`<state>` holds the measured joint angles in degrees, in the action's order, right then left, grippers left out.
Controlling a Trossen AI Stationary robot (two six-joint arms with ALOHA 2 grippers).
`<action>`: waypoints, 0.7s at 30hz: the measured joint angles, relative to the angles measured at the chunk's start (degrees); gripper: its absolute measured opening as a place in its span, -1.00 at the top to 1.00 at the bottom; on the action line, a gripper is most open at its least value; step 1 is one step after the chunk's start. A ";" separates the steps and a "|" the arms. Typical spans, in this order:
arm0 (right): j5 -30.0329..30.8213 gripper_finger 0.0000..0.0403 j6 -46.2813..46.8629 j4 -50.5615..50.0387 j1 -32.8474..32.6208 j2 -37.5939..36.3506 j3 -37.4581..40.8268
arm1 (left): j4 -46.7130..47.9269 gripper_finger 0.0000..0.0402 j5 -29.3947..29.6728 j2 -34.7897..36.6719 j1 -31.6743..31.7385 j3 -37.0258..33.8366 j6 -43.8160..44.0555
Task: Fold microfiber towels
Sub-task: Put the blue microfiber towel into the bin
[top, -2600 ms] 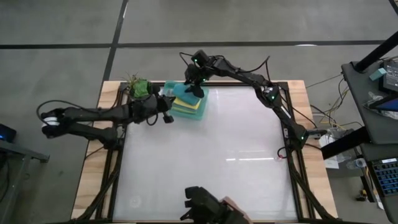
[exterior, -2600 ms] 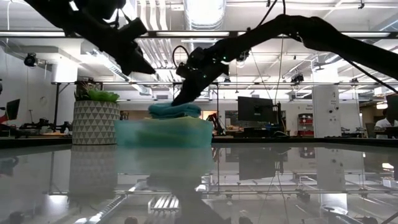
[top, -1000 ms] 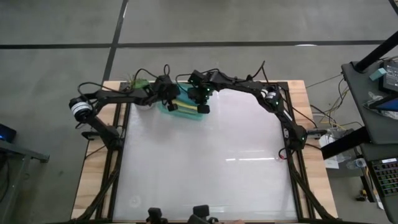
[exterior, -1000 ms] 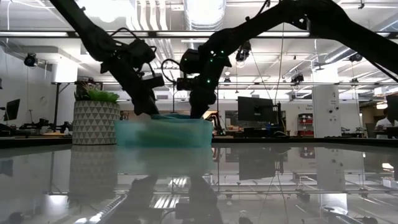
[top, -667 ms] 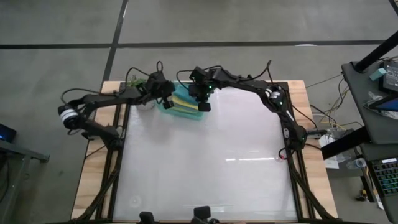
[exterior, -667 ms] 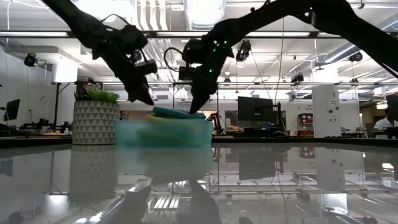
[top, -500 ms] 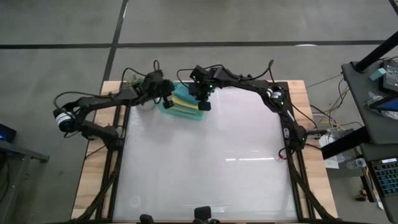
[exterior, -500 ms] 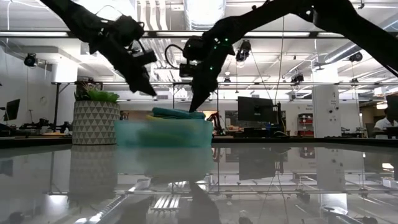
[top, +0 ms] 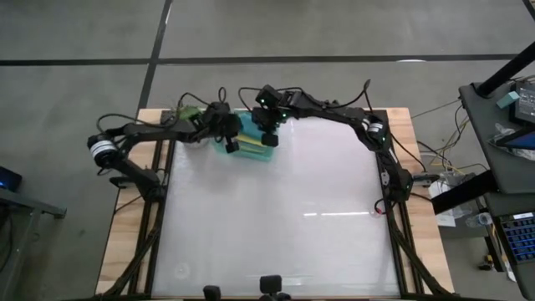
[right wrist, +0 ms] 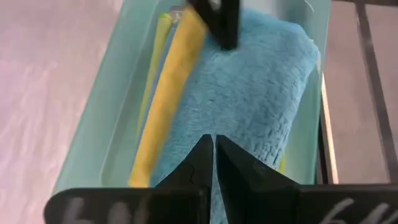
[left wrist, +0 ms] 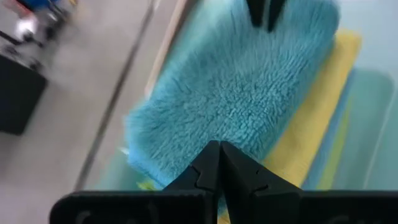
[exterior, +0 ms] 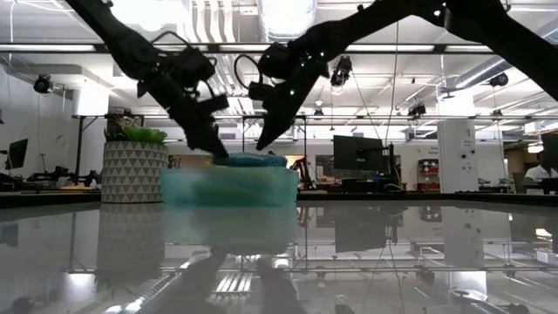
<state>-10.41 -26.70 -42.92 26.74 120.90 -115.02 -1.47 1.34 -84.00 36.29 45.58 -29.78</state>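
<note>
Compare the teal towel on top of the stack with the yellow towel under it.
The teal towel lies on top with its whole fluffy face showing; the yellow towel sits beneath it, only its edge showing. The shut left gripper and shut right gripper point at the teal one, not the yellow. Both lie folded in the tray.

White table (top: 284,209) with mint tray (exterior: 261,187) and potted plant (exterior: 132,170) at far-left corner.

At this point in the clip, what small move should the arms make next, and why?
Probably lift both away: the fluffy teal microfiber towel already lies folded atop the stack in the translucent mint plastic tray, and the left gripper and right gripper are shut, holding nothing.
</note>
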 joint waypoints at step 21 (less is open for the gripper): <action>5.19 0.94 -1.45 13.40 -0.26 -1.72 12.39 | 7.12 1.00 2.23 2.39 -0.02 -0.06 2.11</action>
<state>-5.22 -28.16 -29.52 26.48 119.18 -102.63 5.65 3.57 -81.61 36.27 45.52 -27.68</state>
